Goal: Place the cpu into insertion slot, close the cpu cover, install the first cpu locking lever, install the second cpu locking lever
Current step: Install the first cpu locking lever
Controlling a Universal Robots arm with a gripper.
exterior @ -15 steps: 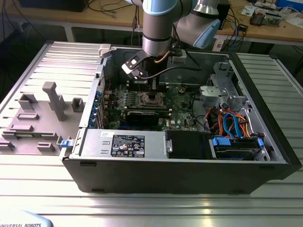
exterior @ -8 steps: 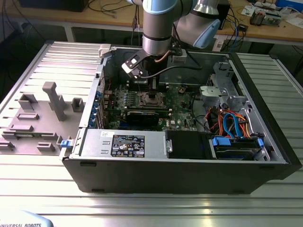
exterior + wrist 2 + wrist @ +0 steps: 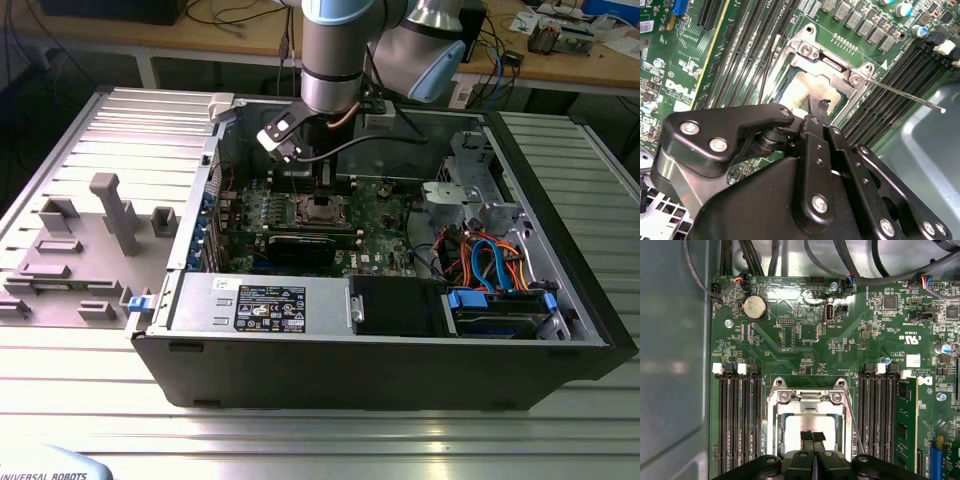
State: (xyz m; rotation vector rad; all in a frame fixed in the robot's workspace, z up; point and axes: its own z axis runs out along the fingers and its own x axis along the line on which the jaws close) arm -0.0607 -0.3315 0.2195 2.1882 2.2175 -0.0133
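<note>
The insertion slot (image 3: 326, 211) sits in the middle of the green motherboard (image 3: 385, 215) inside the open computer case. In both wrist views the cpu (image 3: 799, 426) (image 3: 799, 89) lies in the slot, its silvery top showing. The cpu cover (image 3: 810, 399) (image 3: 832, 66) frames the chip; I cannot tell whether it lies fully flat. My gripper (image 3: 813, 436) (image 3: 818, 107) (image 3: 322, 186) hangs straight over the chip, fingers pressed together and holding nothing. One thin wire lever (image 3: 905, 96) (image 3: 856, 421) sticks out unlatched beside the slot. Another lever (image 3: 766, 75) runs along the opposite side.
Black memory slots (image 3: 737, 415) flank the socket on both sides, with one green module (image 3: 904, 420) fitted. Cables (image 3: 480, 255) and a drive bay fill the case at the exterior view's right. A grey fixture plate (image 3: 80, 240) lies outside the case at the exterior view's left.
</note>
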